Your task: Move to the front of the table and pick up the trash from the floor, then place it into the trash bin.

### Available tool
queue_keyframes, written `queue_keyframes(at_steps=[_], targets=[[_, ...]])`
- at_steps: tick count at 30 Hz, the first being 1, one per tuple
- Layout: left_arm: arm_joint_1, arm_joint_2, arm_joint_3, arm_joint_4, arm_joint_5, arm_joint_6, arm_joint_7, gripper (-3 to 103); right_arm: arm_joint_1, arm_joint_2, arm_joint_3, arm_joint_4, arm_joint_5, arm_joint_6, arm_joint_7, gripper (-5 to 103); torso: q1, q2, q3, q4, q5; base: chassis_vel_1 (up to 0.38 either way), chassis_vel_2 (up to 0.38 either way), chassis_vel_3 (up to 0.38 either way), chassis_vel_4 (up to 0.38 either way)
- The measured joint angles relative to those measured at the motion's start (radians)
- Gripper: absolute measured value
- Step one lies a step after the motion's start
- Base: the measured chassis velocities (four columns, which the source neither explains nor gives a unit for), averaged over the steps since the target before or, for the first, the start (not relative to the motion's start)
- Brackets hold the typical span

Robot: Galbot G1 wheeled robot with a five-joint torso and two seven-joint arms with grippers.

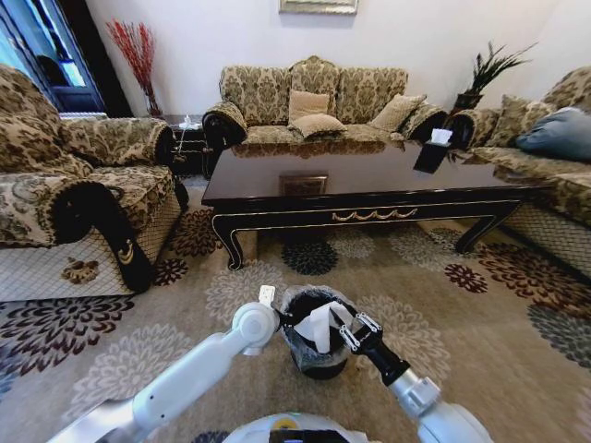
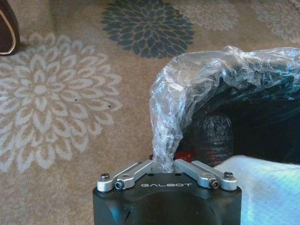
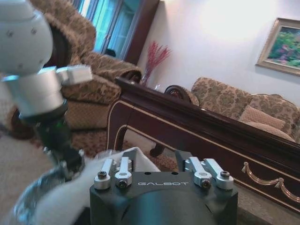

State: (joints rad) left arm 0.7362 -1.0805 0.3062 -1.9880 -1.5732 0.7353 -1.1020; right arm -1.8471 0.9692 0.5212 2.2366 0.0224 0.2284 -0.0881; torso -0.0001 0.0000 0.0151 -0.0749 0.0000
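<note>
Head view: the left gripper (image 1: 292, 322) is at the near-left rim of the trash bin (image 1: 317, 360), jaws closed on the plastic bag (image 2: 187, 89) folded over that rim. Left wrist view confirms it: both fingers (image 2: 136, 169) pinch a gathered fold of the liner. The left arm reaches in from the lower left, forearm angled up to a rounded wrist joint just beside the bin.

The right gripper (image 1: 340, 323) is over the bin's mouth, jaws opening to let go of a piece of white paper trash (image 1: 320, 325) into the opening. The right arm rises from the lower right, black forearm slanting up and inward.

The bin stands on the patterned carpet (image 1: 443, 314), in front of the table (image 1: 369, 189), apart from it. A dark object lies inside the bin (image 2: 213, 136).
</note>
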Motion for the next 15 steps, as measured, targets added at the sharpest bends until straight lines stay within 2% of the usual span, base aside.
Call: queue_keyframes(at_steps=[1,4,5,7,8,10,12,14,15], targets=[[0.003,0.002,-0.004,-0.002,-0.001,0.000,0.000,0,-0.001,0.000,0.001,-0.008,-0.027,0.001,-0.009,51,0.000,0.000,0.000,-0.0001,-0.0001,0.000,0.000,0.000,0.000],[0.015,0.005,-0.018,-0.012,-0.005,0.000,0.000,0,0.005,0.003,0.010,-0.045,-0.153,0.020,-0.020,67,0.000,0.000,0.000,-0.0001,0.0000,0.000,0.000,0.000,0.000],[0.015,0.005,-0.018,-0.012,-0.005,0.000,0.000,0,0.005,0.003,0.010,-0.045,-0.153,0.020,-0.020,67,0.000,0.000,0.000,-0.0001,0.0000,0.000,0.000,0.000,0.000],[0.023,0.012,-0.030,-0.018,-0.009,0.000,0.000,0,0.007,0.005,0.020,-0.055,-0.201,0.026,-0.016,78,0.000,0.000,0.000,-0.0002,-0.0001,0.000,0.000,0.000,0.000],[0.030,0.018,-0.041,-0.018,-0.011,0.000,0.000,0,0.008,0.005,0.027,-0.055,-0.209,0.027,-0.008,84,0.000,0.000,0.000,-0.0002,-0.0001,0.000,0.000,0.000,0.000],[0.036,0.023,-0.054,-0.018,-0.011,0.000,0.000,0,0.008,0.005,0.033,-0.055,-0.212,0.028,-0.003,84,0.000,0.000,0.000,-0.0001,-0.0002,0.000,0.000,0.000,0.000],[0.049,0.034,-0.092,-0.010,-0.015,0.000,0.002,0,0.007,0.003,0.047,-0.055,-0.225,0.040,0.003,94,0.000,0.000,0.000,0.0000,-0.0002,0.000,0.000,0.000,0.000],[0.050,0.035,-0.099,-0.009,-0.016,0.000,0.002,0,0.007,0.003,0.048,-0.055,-0.228,0.042,0.004,97,0.000,0.000,0.000,0.0000,-0.0002,0.000,0.000,0.000,0.000],[0.056,0.041,-0.133,-0.002,-0.021,0.000,0.005,0,0.002,0.002,0.050,-0.053,-0.239,0.050,0.006,99,0.000,0.000,0.000,0.0000,-0.0001,0.000,0.000,0.000,0.000]])
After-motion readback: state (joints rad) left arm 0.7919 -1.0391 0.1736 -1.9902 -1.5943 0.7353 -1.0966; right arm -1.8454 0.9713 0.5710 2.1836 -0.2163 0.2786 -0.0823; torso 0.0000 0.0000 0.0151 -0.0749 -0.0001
